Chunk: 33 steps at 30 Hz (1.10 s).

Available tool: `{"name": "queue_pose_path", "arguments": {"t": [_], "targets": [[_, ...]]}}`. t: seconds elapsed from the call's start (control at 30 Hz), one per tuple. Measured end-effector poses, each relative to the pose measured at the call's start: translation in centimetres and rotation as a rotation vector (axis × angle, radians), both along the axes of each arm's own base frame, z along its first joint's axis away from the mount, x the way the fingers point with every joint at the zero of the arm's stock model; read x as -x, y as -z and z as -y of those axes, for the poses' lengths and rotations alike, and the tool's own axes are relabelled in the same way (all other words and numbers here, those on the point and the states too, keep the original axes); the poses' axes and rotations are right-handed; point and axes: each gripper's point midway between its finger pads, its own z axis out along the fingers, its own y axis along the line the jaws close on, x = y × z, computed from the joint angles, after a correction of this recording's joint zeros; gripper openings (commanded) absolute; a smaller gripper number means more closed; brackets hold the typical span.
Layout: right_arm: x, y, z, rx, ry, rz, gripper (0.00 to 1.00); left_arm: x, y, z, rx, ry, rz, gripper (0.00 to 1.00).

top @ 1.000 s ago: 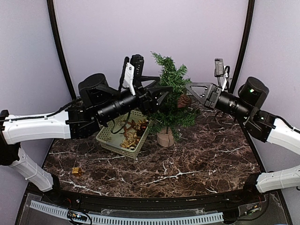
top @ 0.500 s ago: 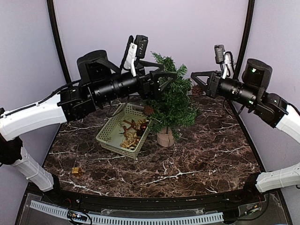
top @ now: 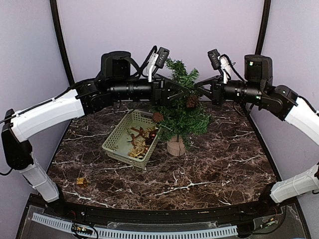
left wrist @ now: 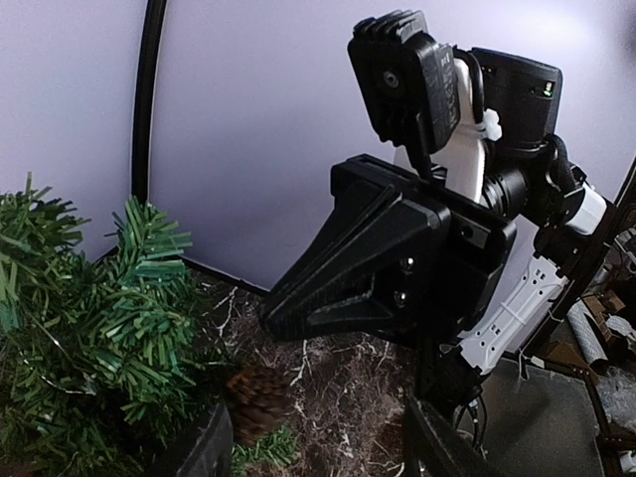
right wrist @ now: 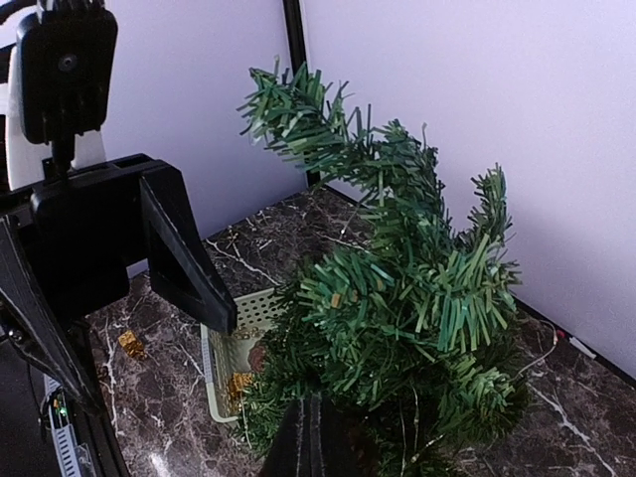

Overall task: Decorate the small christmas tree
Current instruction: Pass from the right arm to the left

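The small christmas tree (top: 185, 118) stands mid-table on its tan wooden base (top: 175, 146). It also shows in the left wrist view (left wrist: 89, 328) and the right wrist view (right wrist: 407, 288). My right gripper (top: 198, 88) is shut at the tree's upper right, fingers pressed together (right wrist: 320, 429). A brown pine cone (top: 192, 102) hangs just below its tip against the branches; its string is not visible. My left gripper (top: 180, 93) is open, facing the right gripper across the tree top. In the left wrist view the pine cone (left wrist: 256, 399) sits beside my left gripper's (left wrist: 323, 449) left finger.
A pale green basket (top: 115, 142) with gold and brown ornaments sits left of the tree, also in the right wrist view (right wrist: 211, 350). A second pine cone (top: 158, 117) hangs on the tree's left side. A small gold ornament (top: 81, 181) lies on the marble at front left.
Both arms rose and closed in on the tree top. The right gripper carried the pine cone left into the upper branches. The left gripper moved right and up toward it.
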Motion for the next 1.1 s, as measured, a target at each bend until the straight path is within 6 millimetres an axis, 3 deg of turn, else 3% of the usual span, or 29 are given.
{"name": "queue_pose_path", "arguments": {"t": [0.5,1.1], "targets": [[3.4,-0.3,-0.9,-0.010,-0.266,-0.051,0.00,0.3,2.1,0.9,-0.034,0.084,-0.051,0.48],[5.8,0.0,-1.4,-0.023,-0.401,-0.109,0.00,1.8,1.8,1.2,-0.016,0.174,-0.052,0.44]]}}
